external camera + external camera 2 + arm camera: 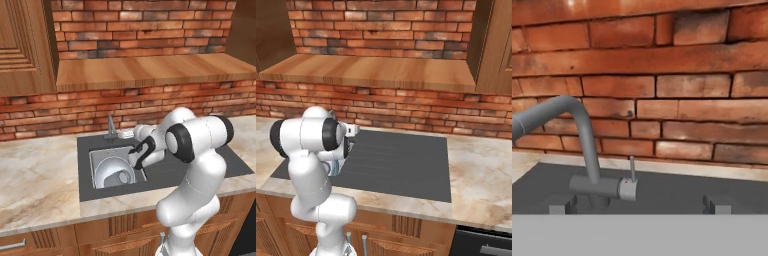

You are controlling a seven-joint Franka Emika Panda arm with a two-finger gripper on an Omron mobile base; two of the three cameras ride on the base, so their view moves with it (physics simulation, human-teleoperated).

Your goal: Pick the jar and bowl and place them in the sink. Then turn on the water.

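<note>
Left of centre in the left base view, the bowl (109, 170) and jar (123, 177) lie in the sink (100, 156). Low in the hand view, the gripper (635, 207) stands wide before the faucet (582, 135).

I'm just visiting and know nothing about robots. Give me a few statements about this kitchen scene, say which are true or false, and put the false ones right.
1. The bowl lies inside the sink. True.
2. The jar stands on the marble counter beside the sink. False: it sits in the sink, inside the bowl.
3. Water is pouring from the faucet. False: no stream shows in any view.
4. The hand view faces the faucet and its small upright handle. True.
5. The gripper is holding the bowl. False: the two fingertips stand apart with nothing between them.
6. The wall behind the sink is white tile. False: it is red brick.
</note>
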